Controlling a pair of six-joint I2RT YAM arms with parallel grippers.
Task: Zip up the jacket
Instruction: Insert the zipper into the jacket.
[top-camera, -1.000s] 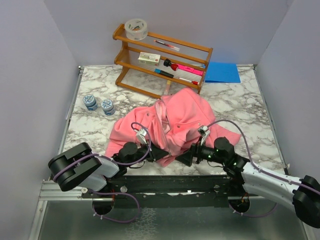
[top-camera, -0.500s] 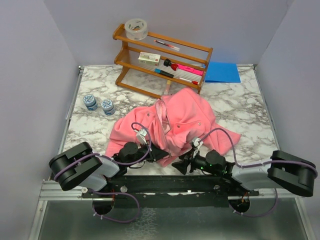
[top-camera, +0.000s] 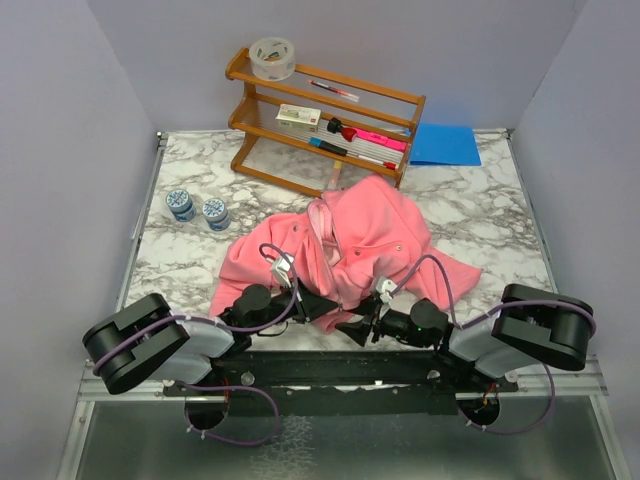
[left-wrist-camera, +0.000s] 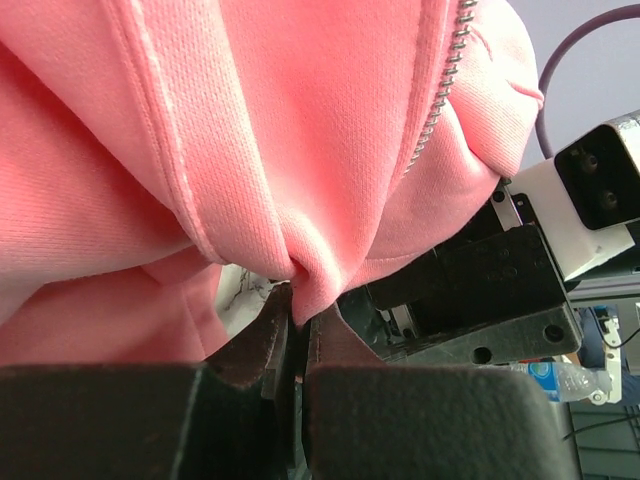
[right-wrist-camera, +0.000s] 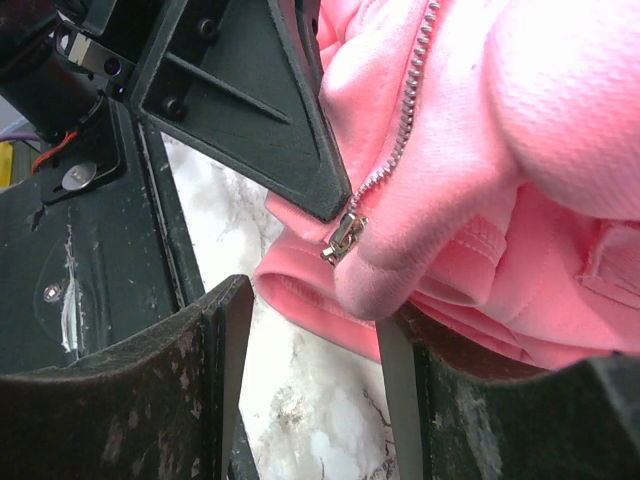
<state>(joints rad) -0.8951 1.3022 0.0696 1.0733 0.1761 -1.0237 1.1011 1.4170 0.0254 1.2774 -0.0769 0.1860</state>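
**Item 1: the jacket** (top-camera: 345, 245). Pink fleece, crumpled in 1 heap on the marble table (top-camera: 480, 210), centre to lower centre of the top view, hem toward the arms.
- Handling, judged: light and limp, and it bunches readily. The only firm parts are the zipper teeth (right-wrist-camera: 405, 110) and the metal slider (right-wrist-camera: 342, 238), which is small and probably slippery.
- Best hold, judged: hem fabric beside the zipper base for tension, and the slider for pulling.

**Item 2: left gripper** (left-wrist-camera: 297, 325). Jaws pressed together, pinching a fold of hem fabric, bottom centre of the left wrist view.

**Item 3: right gripper** (right-wrist-camera: 315, 330). Jaws spread, straddling the hem corner just below the slider, not clamped on anything.
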